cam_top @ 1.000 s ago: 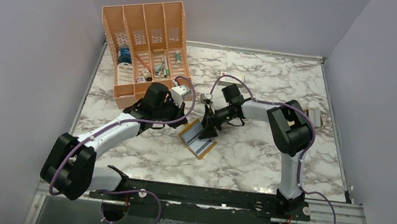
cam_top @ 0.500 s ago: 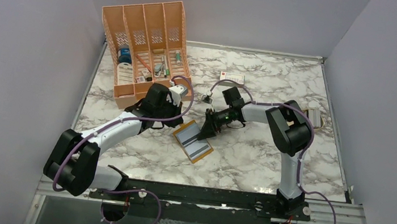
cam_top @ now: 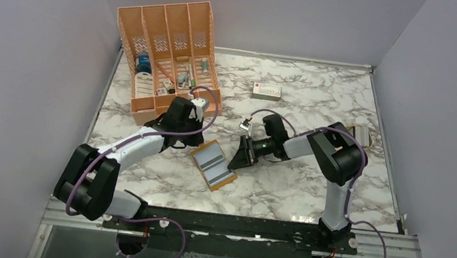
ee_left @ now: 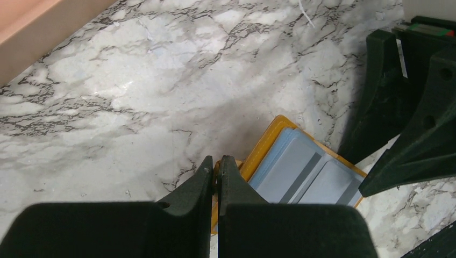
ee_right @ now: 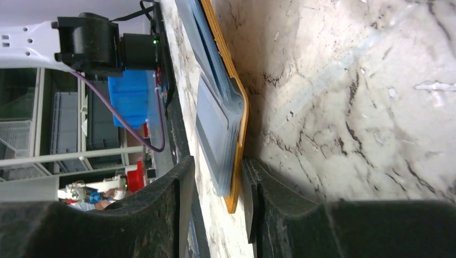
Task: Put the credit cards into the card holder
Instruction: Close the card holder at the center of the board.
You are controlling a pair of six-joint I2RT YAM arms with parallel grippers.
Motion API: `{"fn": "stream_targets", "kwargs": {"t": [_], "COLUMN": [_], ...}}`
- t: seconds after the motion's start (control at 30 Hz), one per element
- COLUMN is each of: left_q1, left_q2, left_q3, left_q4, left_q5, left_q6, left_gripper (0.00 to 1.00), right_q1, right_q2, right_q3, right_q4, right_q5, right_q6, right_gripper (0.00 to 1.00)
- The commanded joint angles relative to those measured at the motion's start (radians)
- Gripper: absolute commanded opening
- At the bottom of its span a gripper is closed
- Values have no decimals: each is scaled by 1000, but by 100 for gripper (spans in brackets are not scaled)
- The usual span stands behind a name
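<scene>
The card holder (cam_top: 211,164) lies open on the marble table, mustard-orange outside, grey-blue pockets inside. Grey-silver credit cards (ee_left: 290,171) with dark stripes sit in its pockets; another card (ee_left: 336,185) lies beside the first. My left gripper (cam_top: 193,144) is shut on the holder's far-left orange edge, seen pinched between the jaws in the left wrist view (ee_left: 215,160). My right gripper (cam_top: 236,156) is open at the holder's right edge. In the right wrist view (ee_right: 216,162) its jaws straddle the orange cover (ee_right: 240,129) and the blue lining, with a gap left.
A large orange desk organiser (cam_top: 166,49) with small items stands at the back left, just behind my left arm. A white box with a red mark (cam_top: 266,90) lies at the back centre. A pale object (cam_top: 361,135) sits at the right table edge.
The card holder has slid left and toward the near edge, now lying flatter and open. My left gripper drew back left with it; my right gripper moved slightly toward the near edge.
</scene>
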Motion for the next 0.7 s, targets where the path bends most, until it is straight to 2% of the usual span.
{"fn": "stream_targets", "kwargs": {"t": [0.0,0.27,0.37,0.5,0.67], "left_q1": [17,23,26,26,26], "left_q2": [8,10,12,28,39], "left_q3": [20,17,18,23,2], "left_q4": [-9,-25,-26,-38,-27], "left_q5": [-51,-67,-80,-88,-82], "left_q6": [-38,-56,-75,-133,-201], "left_gripper": [0,0,0,0,0], "right_q1": [55,92,94,96,106], "right_q2": [-9,0,-16,-29,-54], "right_q3": [-34,-85,-127,-204,-262], "right_q4": [108,226,272,427,612], "right_q5": [130,221,262,290,281], "right_q6": [116,296,394,555,715], "right_gripper": [39,37,31,25,24]}}
